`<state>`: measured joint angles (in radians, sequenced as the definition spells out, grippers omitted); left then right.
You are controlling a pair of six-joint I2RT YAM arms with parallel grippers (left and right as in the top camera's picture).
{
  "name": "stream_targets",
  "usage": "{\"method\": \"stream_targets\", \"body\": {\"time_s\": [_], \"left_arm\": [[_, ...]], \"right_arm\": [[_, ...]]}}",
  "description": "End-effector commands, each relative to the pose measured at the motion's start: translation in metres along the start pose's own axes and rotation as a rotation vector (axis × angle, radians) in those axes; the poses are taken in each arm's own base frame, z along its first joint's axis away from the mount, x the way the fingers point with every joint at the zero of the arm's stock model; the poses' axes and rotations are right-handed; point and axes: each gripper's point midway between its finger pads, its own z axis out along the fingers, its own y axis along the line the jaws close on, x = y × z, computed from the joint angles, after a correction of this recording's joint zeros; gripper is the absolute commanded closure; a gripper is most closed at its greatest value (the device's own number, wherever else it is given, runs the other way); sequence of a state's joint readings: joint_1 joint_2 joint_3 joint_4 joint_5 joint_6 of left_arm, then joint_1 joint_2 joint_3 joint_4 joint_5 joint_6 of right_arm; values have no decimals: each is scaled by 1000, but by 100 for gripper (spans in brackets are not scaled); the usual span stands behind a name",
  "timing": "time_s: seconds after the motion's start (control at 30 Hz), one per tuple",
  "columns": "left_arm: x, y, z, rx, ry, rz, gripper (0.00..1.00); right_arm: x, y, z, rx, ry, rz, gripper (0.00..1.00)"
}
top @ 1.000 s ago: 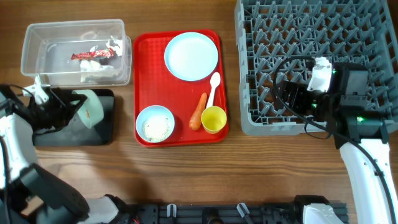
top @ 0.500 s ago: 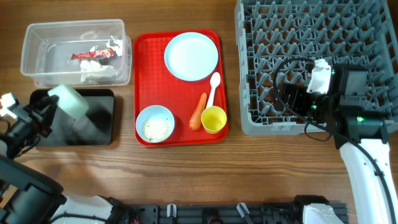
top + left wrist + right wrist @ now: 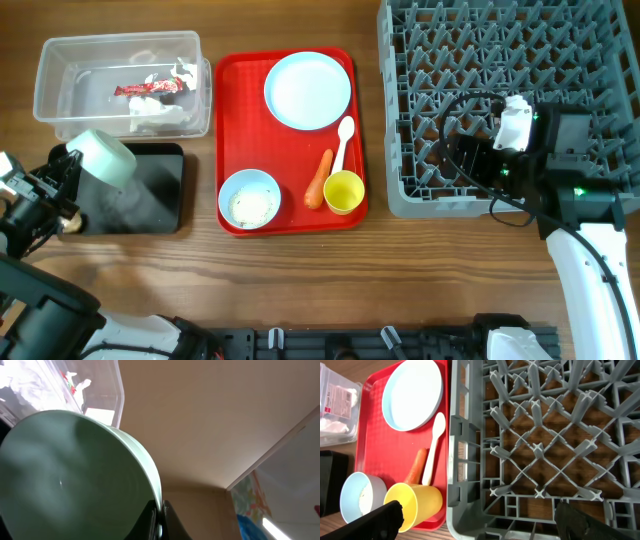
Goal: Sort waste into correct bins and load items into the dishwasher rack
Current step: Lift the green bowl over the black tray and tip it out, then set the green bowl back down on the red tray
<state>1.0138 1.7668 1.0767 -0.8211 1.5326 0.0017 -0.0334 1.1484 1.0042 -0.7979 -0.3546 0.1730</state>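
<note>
My left gripper [image 3: 72,165] is shut on the rim of a pale blue-green bowl [image 3: 105,158] and holds it tilted above the left end of the black tray [image 3: 150,195]. In the left wrist view the bowl [image 3: 70,475] fills the lower left of the frame, its rim pinched between my fingers [image 3: 167,522]. My right gripper [image 3: 462,160] hangs open and empty over the grey rack [image 3: 500,60]. The red tray [image 3: 232,120] holds the plate [image 3: 308,90], spoon [image 3: 345,140], carrot [image 3: 319,180], yellow cup [image 3: 343,192] and a second bowl with rice [image 3: 250,198]. The brown scrap is at the left end of the black tray.
The clear tub [image 3: 60,95] behind the black tray holds the red wrapper [image 3: 150,88] and white paper [image 3: 155,118]. The right wrist view shows the rack's near-left corner [image 3: 470,510] beside the yellow cup [image 3: 417,505], carrot [image 3: 417,465] and spoon [image 3: 434,445].
My left gripper has drawn back to the left with the bowl, which has turned from lying on its side to a raised tilt. The right arm has not moved.
</note>
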Motion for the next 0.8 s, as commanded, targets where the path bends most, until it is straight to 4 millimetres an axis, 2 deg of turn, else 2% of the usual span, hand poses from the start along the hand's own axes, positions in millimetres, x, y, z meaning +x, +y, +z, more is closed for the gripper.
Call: {"method": "stream_targets", "body": {"time_s": [0.0,0.1,0.17,0.23,0.3,0.37,0.5,0.53,0.67,0.77], "left_arm": [[23,-41,20,5,70,144,96],[53,-67,46,-92,145,323,96],[83,-85,68,-146,212,493,96],[111,-86,93,-290,251,686,96],[131,-65,120,-560,257,911,96],[145,-52,138,-670,276,1026,96],[168,-24,190,-819,290,1249,96],[169,-16,200,-846,281,1281,96],[168,33,234,-934,314,1323,96],[169,78,241,-1000,394,1298,96]], "right_arm": [[-7,0,-2,12,-16,3,0],[-7,0,-2,12,-16,3,0],[-7,0,-2,12,-16,3,0],[-7,0,-2,12,-16,3,0],[-7,0,-2,12,-16,3,0],[-7,0,-2,12,-15,4,0],[-7,0,-2,12,-15,3,0],[-6,0,-2,12,-14,4,0],[-4,0,-2,14,-5,6,0],[-4,0,-2,14,-5,6,0]]}}
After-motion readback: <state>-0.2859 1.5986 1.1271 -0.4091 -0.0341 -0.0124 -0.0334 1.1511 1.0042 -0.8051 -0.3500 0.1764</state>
